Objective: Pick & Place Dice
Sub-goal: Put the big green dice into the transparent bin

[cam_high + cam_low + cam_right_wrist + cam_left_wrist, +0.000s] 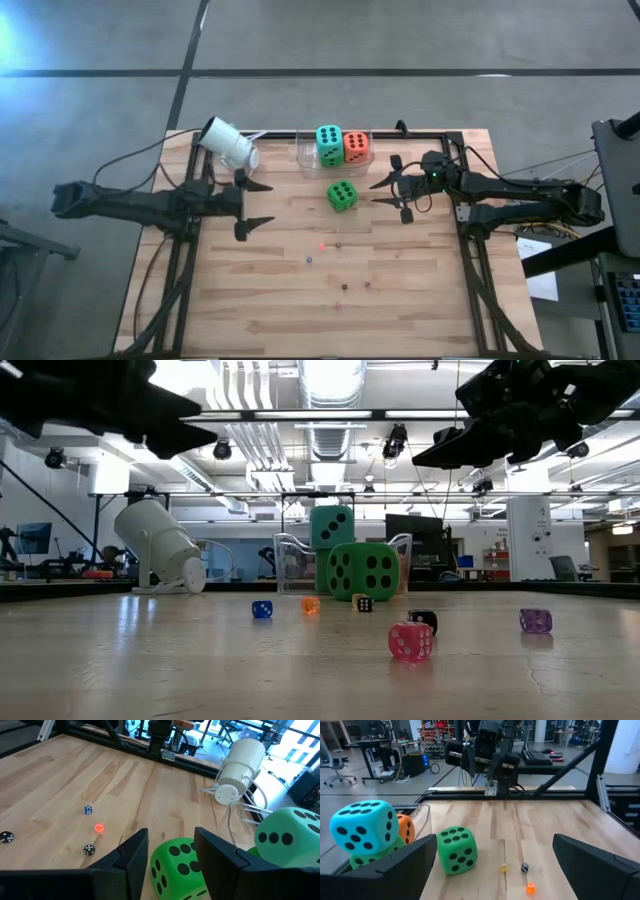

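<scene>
Right gripper (397,186) hovers with fingers partly apart, holding nothing; the loose green die (342,195) sits on the table (420,290) just ahead of it. Left gripper (254,205), fingers spread wide, faces that die from the opposite side.

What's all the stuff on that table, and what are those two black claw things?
Green die: one, green, loose on the wood near the table's middle.
Teal die: one, teal, in the clear container, stacked on another green die.
Orange-red die: one, orange-red, in the same container beside the teal one.
Clear container: one, transparent, at the table's far edge.
Tiny dice: several, pink, purple, black, blue, orange, scattered on the wood.
White cup: one, white, tipped over at the far left.
Table: one, light wood.
Left gripper: black, open, empty.
Right gripper: black, open, empty, beside the loose green die.
</scene>
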